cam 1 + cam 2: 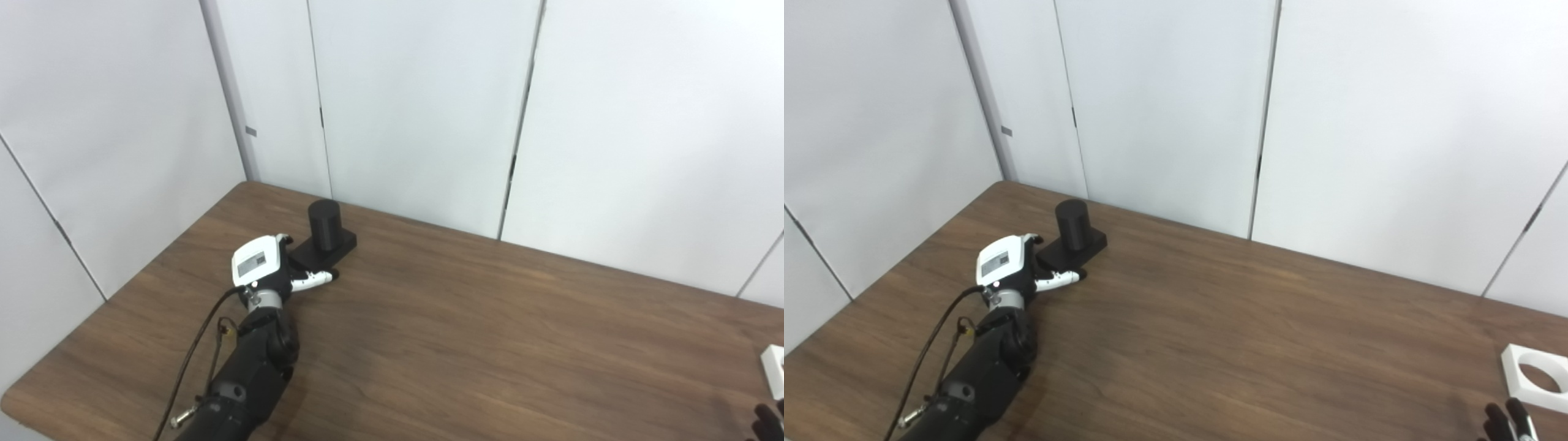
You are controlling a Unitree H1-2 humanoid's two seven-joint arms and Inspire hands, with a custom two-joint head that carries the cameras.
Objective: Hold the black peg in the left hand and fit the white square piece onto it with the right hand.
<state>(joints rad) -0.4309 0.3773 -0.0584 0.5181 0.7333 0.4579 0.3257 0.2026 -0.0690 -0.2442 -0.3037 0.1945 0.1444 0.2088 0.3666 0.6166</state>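
Observation:
The black peg (324, 224) is a short upright cylinder on a flat square black base (334, 248), standing at the table's back left. My left hand (263, 269) rests at the base's near-left corner, fingers apart, with its thumb (312, 280) stretched along the base's front edge; it touches the base without closing on it. The white square piece (1537, 378), with a round hole in it, lies flat at the table's front right. Only the dark fingertips of my right hand (1507, 422) show at the bottom right corner, spread, just short of the piece and holding nothing.
The brown wooden table (465, 318) meets white wall panels (416, 110) at the back and left. A cable (196, 349) runs along my left forearm.

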